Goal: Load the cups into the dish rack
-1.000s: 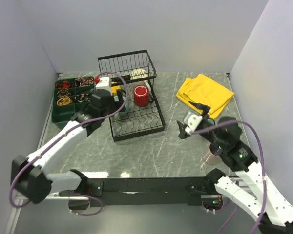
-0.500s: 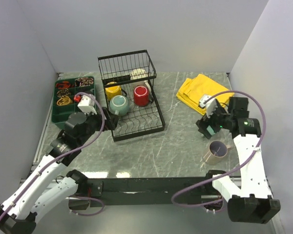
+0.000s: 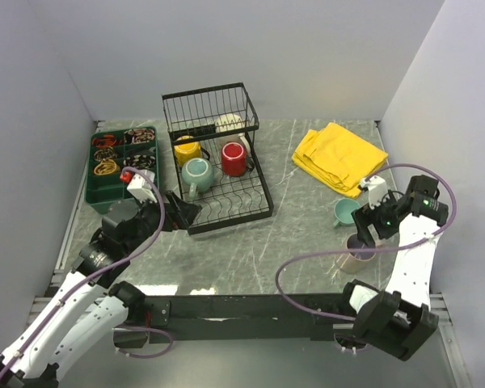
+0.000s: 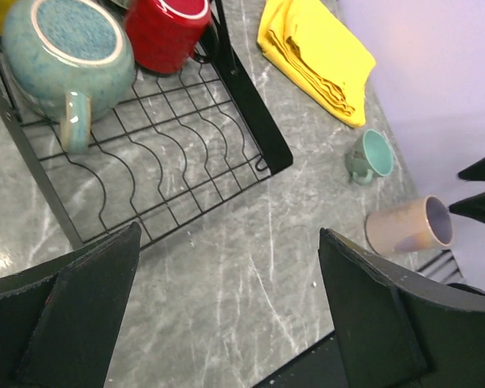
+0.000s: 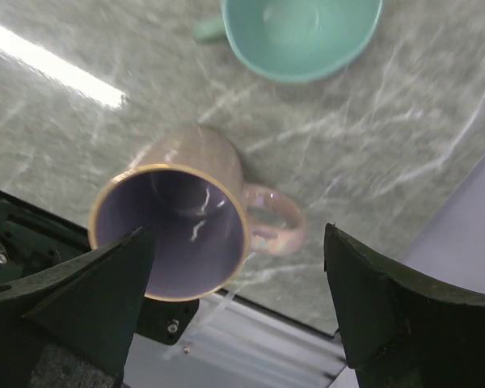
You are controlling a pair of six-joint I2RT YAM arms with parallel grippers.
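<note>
The black wire dish rack (image 3: 263,212) holds a yellow cup (image 3: 186,149), a large teal cup (image 3: 197,174) and a red cup (image 3: 234,158), with a cream cup (image 3: 229,125) in its basket. My left gripper (image 3: 182,214) hangs open just off the rack's near left corner, empty (image 4: 229,234). On the table at the right stand a small teal cup (image 3: 345,212) and a pinkish-beige cup (image 5: 178,234) with a lavender inside. My right gripper (image 5: 238,233) hovers open above the beige cup's rim and handle, holding nothing.
A dark green compartment tray (image 3: 105,190) sits left of the rack. A folded yellow cloth (image 3: 339,158) lies at the back right. The right wall stands close beside the two loose cups, and the table's near edge runs just below the beige cup.
The left gripper let go of the large teal cup in the rack and drew back. The right arm swung toward the near right and now hangs over the beige cup, uncovering the small teal cup.
</note>
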